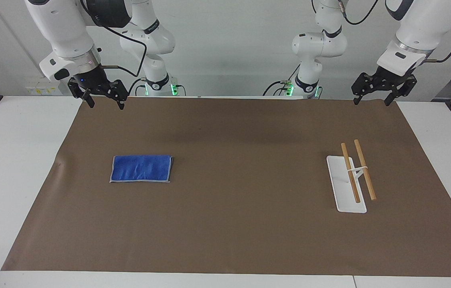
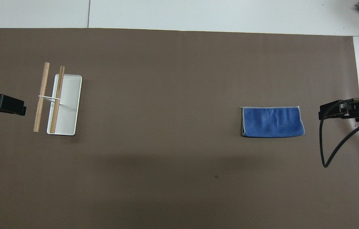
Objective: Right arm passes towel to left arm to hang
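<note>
A robotics lab: two white jointed robot arms (image 1: pixel 65 36) (image 1: pixel 413 32) stand at a white table (image 1: pixel 13 160) under a plain brown paper mat (image 1: pixel 233 224), before a bare white wall (image 1: pixel 229 44) at the frame's top.

towel (image 1: pixel 141 169) on mat (image 1: pixel 241 224), rack (image 1: pixel 351 180) (well apart)

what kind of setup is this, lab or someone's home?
Most likely a robotics lab: two white arms mounted at a white table, a brown mat as a staged work surface, and only a towel and small rack as props.
</note>
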Robot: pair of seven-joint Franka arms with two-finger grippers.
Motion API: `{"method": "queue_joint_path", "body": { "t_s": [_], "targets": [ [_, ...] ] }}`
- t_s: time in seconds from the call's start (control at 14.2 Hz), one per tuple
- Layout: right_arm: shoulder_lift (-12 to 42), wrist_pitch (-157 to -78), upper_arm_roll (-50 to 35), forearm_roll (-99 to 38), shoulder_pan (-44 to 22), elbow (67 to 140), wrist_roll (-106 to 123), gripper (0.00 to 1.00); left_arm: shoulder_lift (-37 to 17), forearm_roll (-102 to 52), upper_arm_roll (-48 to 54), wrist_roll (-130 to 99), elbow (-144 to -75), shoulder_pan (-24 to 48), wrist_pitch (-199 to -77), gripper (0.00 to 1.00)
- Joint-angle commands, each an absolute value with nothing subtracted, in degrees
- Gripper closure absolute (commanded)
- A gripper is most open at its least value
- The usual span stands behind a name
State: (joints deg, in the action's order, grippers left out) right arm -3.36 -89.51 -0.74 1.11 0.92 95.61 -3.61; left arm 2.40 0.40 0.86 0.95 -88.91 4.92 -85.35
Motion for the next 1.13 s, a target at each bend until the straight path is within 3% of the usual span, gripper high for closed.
{"method": "queue_joint_path", "body": {
  "t_s": [0.0,1.06],
  "targets": [
    [-4.92,-89.91,-0.97,1.23,1.58,97.38,-2.46,0.0,4.04,-0.26,0.79,0.35,-90.62,4.75,-85.17,0.0],
    [-4.92,-90.7,-0.97,1.14,1.58,97.73,-2.55,0.0,4.04,-0.18,0.79,0.35,-90.62,4.75,-85.08,0.0]
  ]
}}
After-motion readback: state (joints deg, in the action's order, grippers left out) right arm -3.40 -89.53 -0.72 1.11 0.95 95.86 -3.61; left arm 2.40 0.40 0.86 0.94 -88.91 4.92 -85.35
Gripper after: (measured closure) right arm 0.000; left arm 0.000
